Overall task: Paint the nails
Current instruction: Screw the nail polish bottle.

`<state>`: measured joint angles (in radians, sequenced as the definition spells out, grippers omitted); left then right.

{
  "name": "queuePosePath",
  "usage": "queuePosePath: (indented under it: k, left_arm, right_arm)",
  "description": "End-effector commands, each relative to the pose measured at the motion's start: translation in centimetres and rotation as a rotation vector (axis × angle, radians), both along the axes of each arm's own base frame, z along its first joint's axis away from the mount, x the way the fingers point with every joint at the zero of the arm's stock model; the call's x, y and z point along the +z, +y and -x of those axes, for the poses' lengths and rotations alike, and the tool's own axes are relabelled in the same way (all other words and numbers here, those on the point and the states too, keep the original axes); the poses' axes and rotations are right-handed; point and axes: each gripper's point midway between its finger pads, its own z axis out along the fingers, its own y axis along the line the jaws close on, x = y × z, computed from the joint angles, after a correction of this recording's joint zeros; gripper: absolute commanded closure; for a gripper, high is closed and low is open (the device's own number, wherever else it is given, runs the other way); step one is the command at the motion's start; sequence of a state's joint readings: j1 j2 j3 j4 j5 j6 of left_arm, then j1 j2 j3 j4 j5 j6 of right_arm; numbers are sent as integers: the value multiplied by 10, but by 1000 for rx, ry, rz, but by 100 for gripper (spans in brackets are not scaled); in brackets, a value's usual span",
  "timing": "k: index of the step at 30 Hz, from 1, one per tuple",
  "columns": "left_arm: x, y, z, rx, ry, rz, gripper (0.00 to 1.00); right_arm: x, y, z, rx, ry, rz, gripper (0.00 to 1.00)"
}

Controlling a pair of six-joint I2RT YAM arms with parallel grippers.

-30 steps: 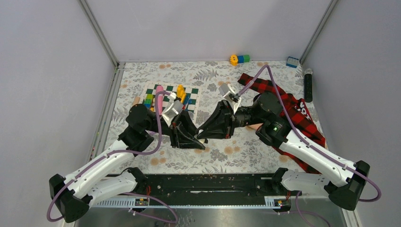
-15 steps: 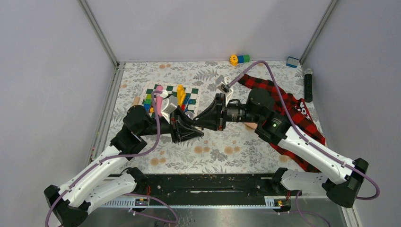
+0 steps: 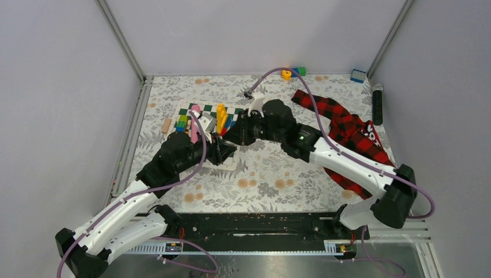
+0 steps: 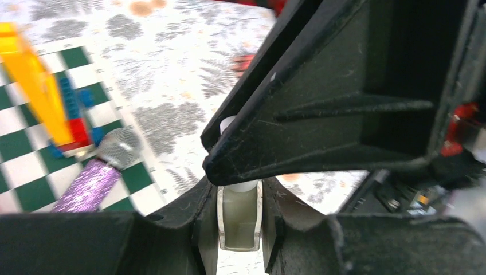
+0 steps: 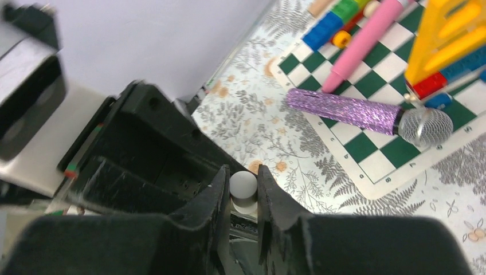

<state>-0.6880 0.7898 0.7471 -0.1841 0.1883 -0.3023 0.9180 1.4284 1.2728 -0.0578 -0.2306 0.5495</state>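
Over the chessboard [image 3: 233, 111], arms held high, tips meeting: left gripper [image 4: 239, 213] clamps a clear bottle [image 4: 239, 224], right gripper [image 5: 242, 177] pinches its white cap [image 5: 243, 185]; bottle unseen from above.

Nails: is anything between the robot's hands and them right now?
Cannot see the nails in any view. Left hand and right hand grip a small bottle by the checkerboard; the right arm crosses over the plaid sleeve.
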Motion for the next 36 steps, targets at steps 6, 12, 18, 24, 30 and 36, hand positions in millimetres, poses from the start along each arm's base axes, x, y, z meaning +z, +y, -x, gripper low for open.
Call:
queuePosePath:
  k: [6,12,18,24,30,36]
  left_arm:
    - [22,53,-71,449,-157,-37,100]
    - [7,61,-79,507,-140,-91,100]
    - [8,59,-79,496,-145,-90,100]
    - [21,49,-71,421,-196,-42,100]
    - [25,36,-66,340,-213,-22,100]
    - [31,18,-57,240,-217,22,100]
  right_arm:
    - [-41,52,22,-86,256,86,100]
    - [-48,61,-2,-212,244,80,100]
    - [-33,60,-10,-237,194,50,100]
    - [-3,37,-14,-214,18,71,61]
    - [22,-8,-31,-243,-58,75,39]
    - [31,-78,-50,-360,-107,89,30]
